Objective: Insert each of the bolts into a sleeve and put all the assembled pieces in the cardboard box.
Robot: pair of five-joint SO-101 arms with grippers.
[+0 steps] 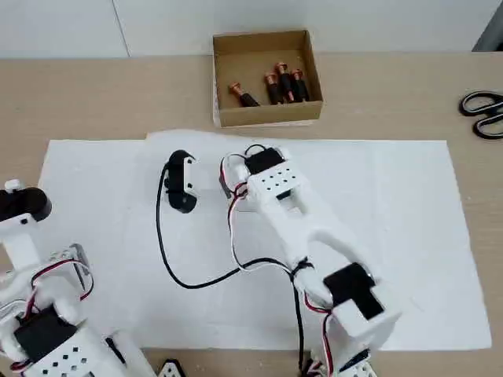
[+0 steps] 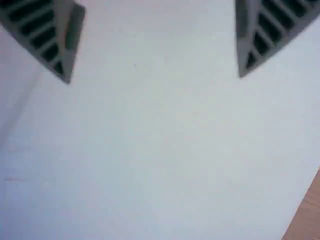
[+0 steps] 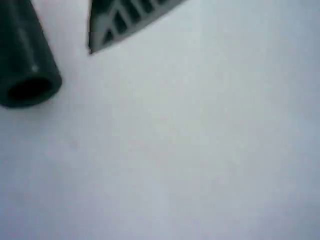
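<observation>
The cardboard box (image 1: 222,78) stands at the far side of the table and holds several assembled pieces (image 1: 277,85), black sleeves with copper bolt heads. My right gripper (image 1: 236,192) is low over the white paper (image 1: 393,236), near the table's middle. In the right wrist view a black sleeve (image 3: 25,65) shows close beside that gripper, its hollow end open; whether it is held is unclear. My left arm (image 1: 39,314) is folded at the near left corner. My left gripper (image 2: 152,77) is open over bare paper (image 2: 160,160) with nothing between its fingers.
A small black module (image 1: 181,182) on a black cable (image 1: 169,267) sits just left of the right gripper. Scissors (image 1: 483,110) lie at the far right table edge. The wooden table (image 1: 94,94) shows around the paper sheet.
</observation>
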